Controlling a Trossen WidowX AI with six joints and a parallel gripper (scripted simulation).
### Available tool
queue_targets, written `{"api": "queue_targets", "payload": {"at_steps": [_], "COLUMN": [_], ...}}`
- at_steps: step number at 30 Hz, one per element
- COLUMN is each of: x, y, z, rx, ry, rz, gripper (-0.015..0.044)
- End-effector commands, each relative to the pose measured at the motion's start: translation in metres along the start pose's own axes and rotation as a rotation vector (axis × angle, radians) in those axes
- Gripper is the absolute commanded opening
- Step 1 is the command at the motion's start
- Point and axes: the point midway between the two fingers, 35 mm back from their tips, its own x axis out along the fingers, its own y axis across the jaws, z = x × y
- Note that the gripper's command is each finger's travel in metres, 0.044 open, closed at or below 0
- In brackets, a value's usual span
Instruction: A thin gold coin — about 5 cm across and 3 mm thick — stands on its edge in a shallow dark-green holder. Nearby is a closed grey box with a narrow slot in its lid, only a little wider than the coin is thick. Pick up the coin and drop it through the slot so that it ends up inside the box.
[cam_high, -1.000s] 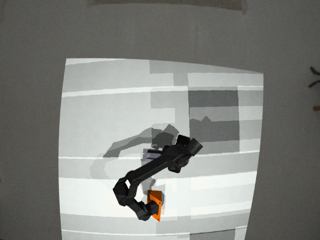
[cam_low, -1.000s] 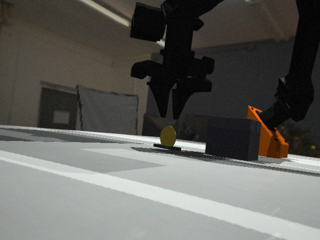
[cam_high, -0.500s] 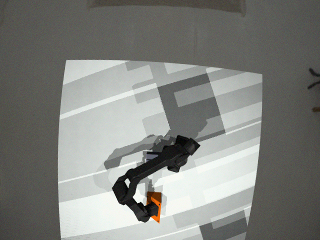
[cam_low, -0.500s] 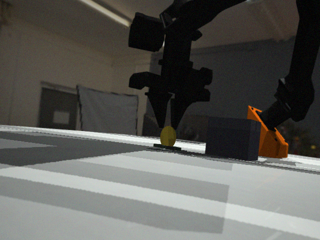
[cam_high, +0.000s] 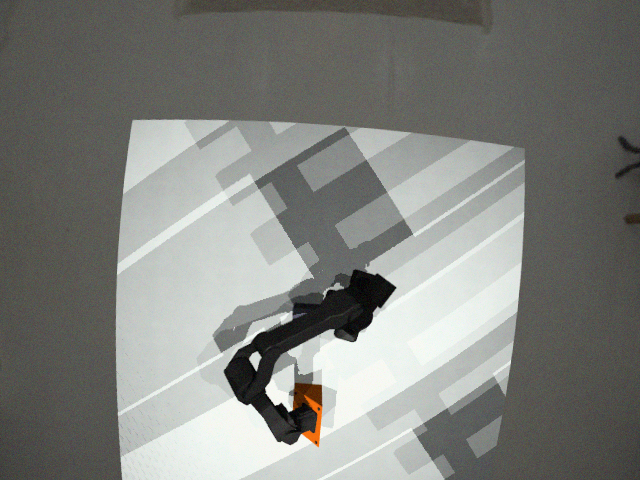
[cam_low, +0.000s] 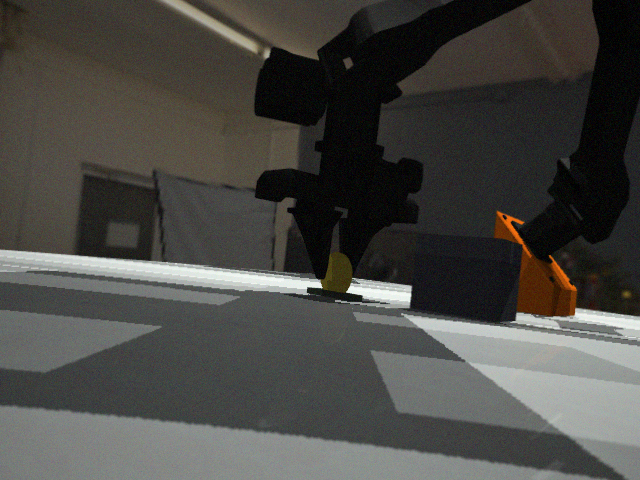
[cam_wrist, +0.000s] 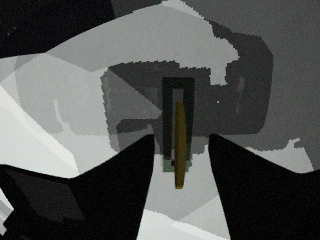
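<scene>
Straddling the coin (cam_low: 337, 272) (cam_wrist: 180, 150), my end effector (cam_low: 334, 276) (cam_wrist: 182, 142) stands open, 2 fingertips apart. Gripping, lifting and slotting all remain; the box (cam_low: 465, 279) waits at 3 o'clock in the exterior view.

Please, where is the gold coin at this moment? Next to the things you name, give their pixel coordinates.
In the exterior view, the gold coin (cam_low: 338, 272) (cam_wrist: 180, 150) stands on edge in the dark-green holder (cam_low: 353, 297) (cam_wrist: 167, 115), left of the box (cam_low: 465, 279); in the wrist view, it is between the open gripper's fingertips (cam_low: 338, 276).
</scene>
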Motion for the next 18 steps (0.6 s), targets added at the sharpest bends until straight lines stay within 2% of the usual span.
{"api": "queue_targets", "payload": {"at_steps": [1, 3, 9, 18], "x": [0.0075, 0.0085, 0.0085, 0.0085], "y": [0.0023, 0.0024, 0.0024, 0.0024], "z": [0.0002, 0.0003, 0.0003, 0.0003], "rx": [0.009, 0.009, 0.009, 0.009], "ry": [-0.007, -0.008, -0.008, -0.008], "rz": [0.002, 0.002, 0.002, 0.002], "gripper": [0.0161, 0.0161, 0.0003, 0.0000]}}
